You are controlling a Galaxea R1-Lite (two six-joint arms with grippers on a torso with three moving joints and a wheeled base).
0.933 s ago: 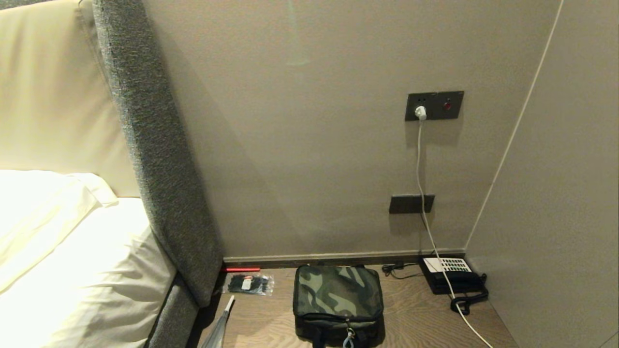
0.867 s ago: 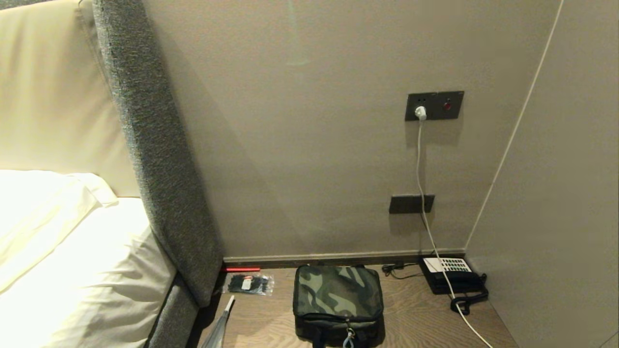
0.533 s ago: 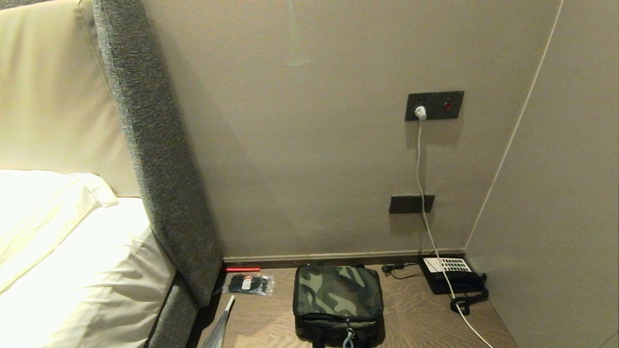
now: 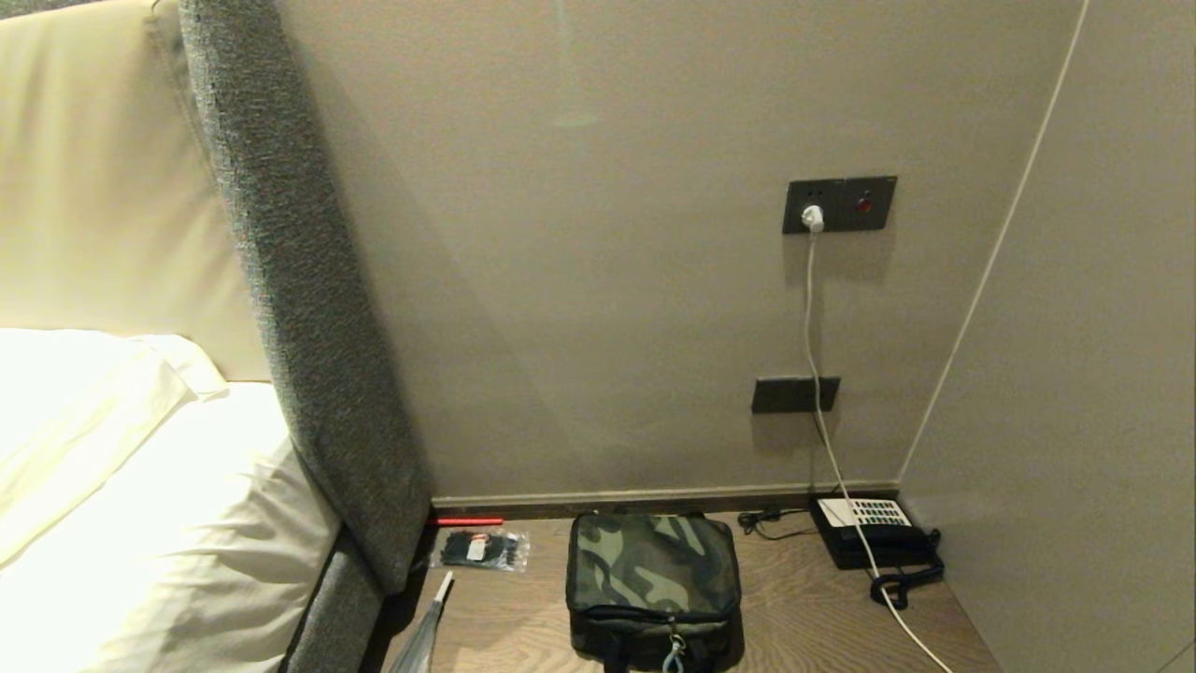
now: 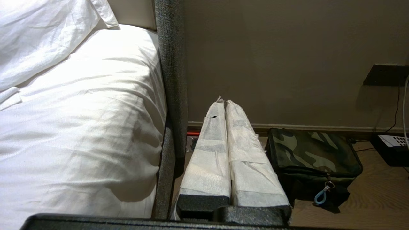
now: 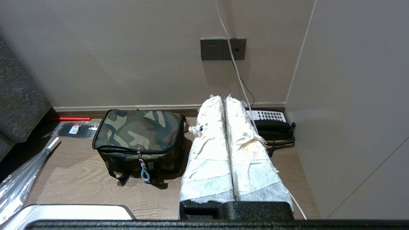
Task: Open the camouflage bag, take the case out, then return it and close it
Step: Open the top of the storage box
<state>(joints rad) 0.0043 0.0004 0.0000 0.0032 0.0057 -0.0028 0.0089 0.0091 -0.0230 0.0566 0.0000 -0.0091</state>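
Note:
The camouflage bag (image 4: 652,575) sits zipped shut on the wooden bedside surface, with a blue loop (image 6: 145,175) hanging from its zipper pull at the front. It also shows in the left wrist view (image 5: 311,153) and the right wrist view (image 6: 139,131). The case is in plain view. My left gripper (image 5: 224,101) hangs shut and empty to the bag's left, well short of it. My right gripper (image 6: 222,96) is shut and empty to the bag's right, also back from it. Neither gripper shows in the head view.
A black telephone (image 4: 874,535) with a coiled cord lies right of the bag, crossed by a white cable (image 4: 820,411) from the wall socket. A clear packet of black ties (image 4: 481,549) and a red strip (image 4: 469,521) lie left. The bed (image 4: 140,505) and grey headboard panel (image 4: 308,336) stand left.

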